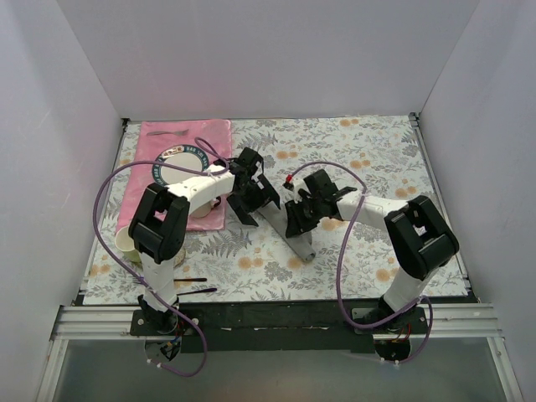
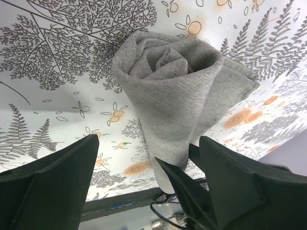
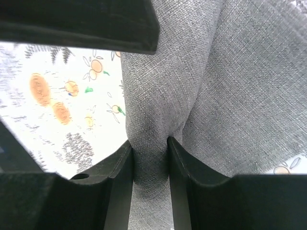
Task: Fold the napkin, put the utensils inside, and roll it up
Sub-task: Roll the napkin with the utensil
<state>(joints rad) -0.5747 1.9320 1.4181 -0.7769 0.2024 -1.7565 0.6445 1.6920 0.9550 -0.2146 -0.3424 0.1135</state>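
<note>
Though rolled, the woven grey napkin (image 2: 177,96) creases.

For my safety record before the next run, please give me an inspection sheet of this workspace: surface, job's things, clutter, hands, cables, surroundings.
Surface: table with a floral covering, lying flat.
Job's things: napkin rolled into a grey tube at the centre; utensils: nothing seen, the roll hides its inside.
Clutter: pink placemat with a plate at far left; cup by the left edge; two thin black utensils near the front.
Hands: left hand open, astride the roll; right hand shut on a fold of the napkin.
Cables: purple cables loop along both arms.
Surroundings: white walls on three sides.
</note>
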